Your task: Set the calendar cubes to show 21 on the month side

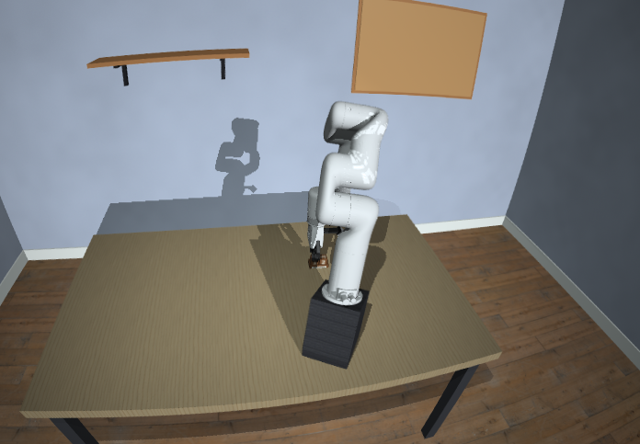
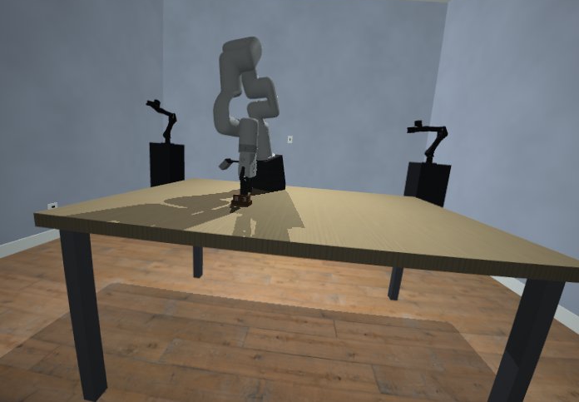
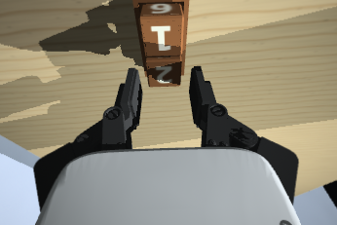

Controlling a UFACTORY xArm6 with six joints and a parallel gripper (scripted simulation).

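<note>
The small brown wooden calendar tray (image 3: pixel 161 1) lies on the table with two brown cubes in it, one behind the other in the wrist view. The far cube (image 3: pixel 161 35) shows a white 1 on top, and a 6 or 9 shows at its far end. The near cube (image 3: pixel 164 75) shows a 2. My gripper (image 3: pixel 165 80) is half open, with a finger on each side of the near cube and a visible gap on both sides. In the top and exterior views the tray (image 1: pixel 317 266) (image 2: pixel 242 202) sits just under the gripper (image 1: pixel 314 250) (image 2: pixel 244 189). The month's name is not visible.
The arm's black base block (image 1: pixel 333 330) stands on the table close beside the tray. A wall shelf (image 1: pixel 167 57) and a cork board (image 1: pixel 418 46) hang behind. Two black camera stands (image 2: pixel 166 161) (image 2: pixel 428 180) stand beyond the table.
</note>
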